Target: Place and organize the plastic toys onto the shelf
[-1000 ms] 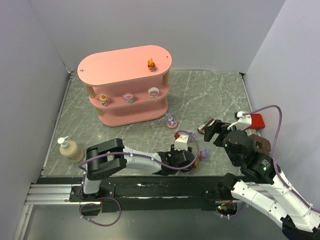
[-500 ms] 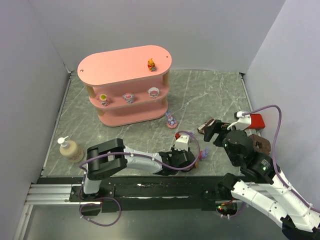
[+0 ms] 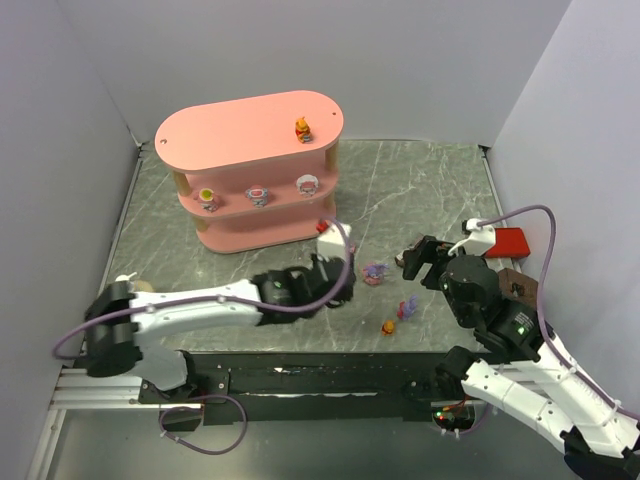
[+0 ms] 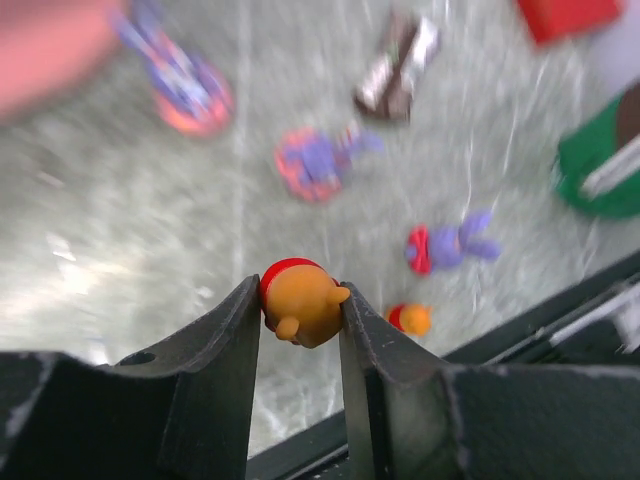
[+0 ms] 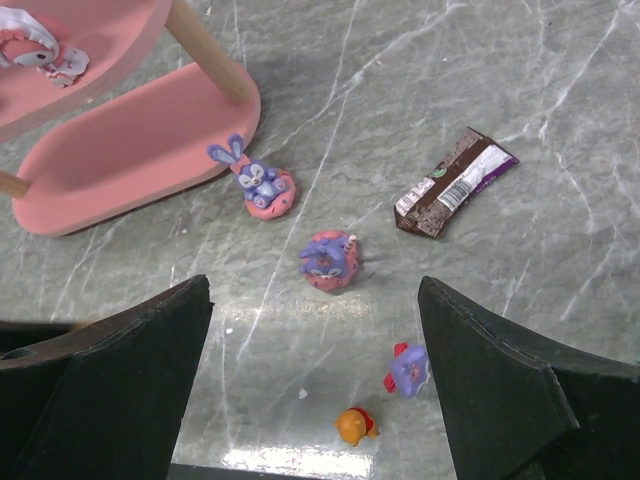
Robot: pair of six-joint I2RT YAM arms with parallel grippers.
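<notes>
- nearest the arm bases, a loose orange bear (image 3: 388,326) lies on the surface (image 3: 420,180) with a small purple toy (image 3: 407,307) just beside it; neither pincer is touching them.
- a little further out, the right pincer (image 3: 425,262) hangs spread wide and empty. its own camera looks straight down on the leftovers: a ringed purple toy (image 5: 328,260), a purple bunny (image 5: 255,180) close to the shelf foot, and the snack bar (image 5: 455,182) off to the right.
- the left pincer (image 4: 298,295) is closed on a second orange bear (image 4: 303,315), pinched across the body by both fingers. from the blurred wrist view i can't tell which way up the bear sits.
- from overhead this left pincer (image 3: 322,228) is at the right-hand end of the shelf (image 3: 245,130), raised, well above the bottom tier. the top deck lies beyond it, up and to the left.
- the left arm is plainly the nearer one to the shelf. i reckon the bear needs lifting clear of the rim, then setting beside the bear on top (image 3: 302,128).
- the middle tier carries three pink-white ones (image 3: 257,194) in a row.
- the overhead view gives the pincer-to-shelf relation but hides the bunny behind the arm. the wrist views show the grip and the bunny, but not the top deck.
</notes>
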